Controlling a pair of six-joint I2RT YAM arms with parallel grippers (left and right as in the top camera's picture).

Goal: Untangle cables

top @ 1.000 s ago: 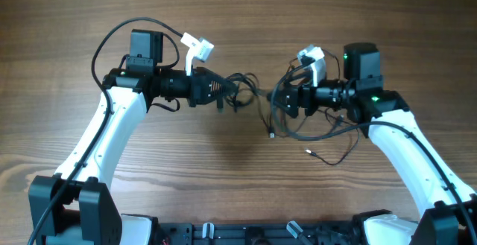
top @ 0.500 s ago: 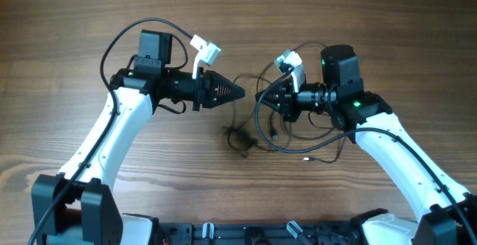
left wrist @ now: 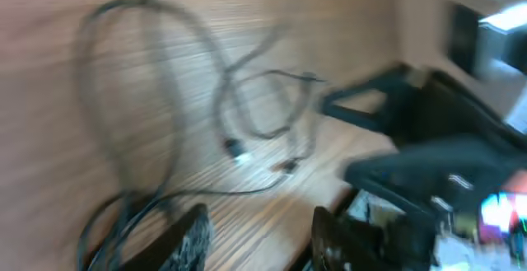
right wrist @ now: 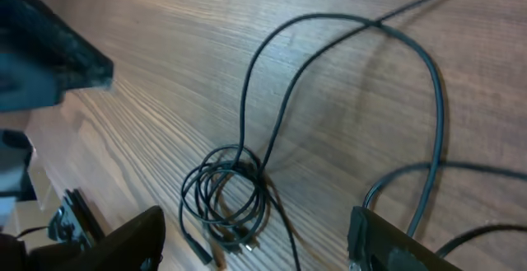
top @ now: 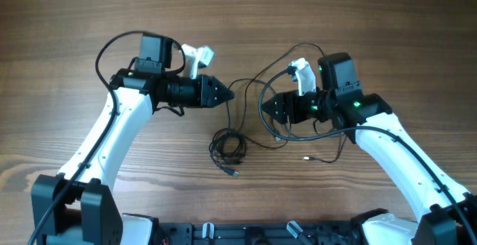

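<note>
**A:** Now, where are the cables (top: 237, 147) to be found?

**B:** A small coil (right wrist: 251, 189) of them is laid on the wooden table (top: 74, 21), nearer than the gap between the two arms and slightly to its left. One plug end (top: 234, 173) is seen at the coil's near side. From the coil, strands are led far and right, where wide loops are draped around and under the right gripper (top: 272, 111). A second plug end (top: 307, 157) is seen on the wood, on the near side of that arm.

**A:** And how are the jaws set?

**B:** The left gripper (top: 226, 94) is held on the far side of the coil and is pointed right. Its wrist view is badly blurred, but its fingers (left wrist: 188, 236) are shown apart with bare wood between them, and nothing is clamped. The right gripper is pointed left, towards the other. Its fingers (right wrist: 136, 238) are spread wide, and the coil is seen on the table between them, not gripped. One strand is run close to the finger at the right of that view. Whether it is touched cannot be told.
</note>
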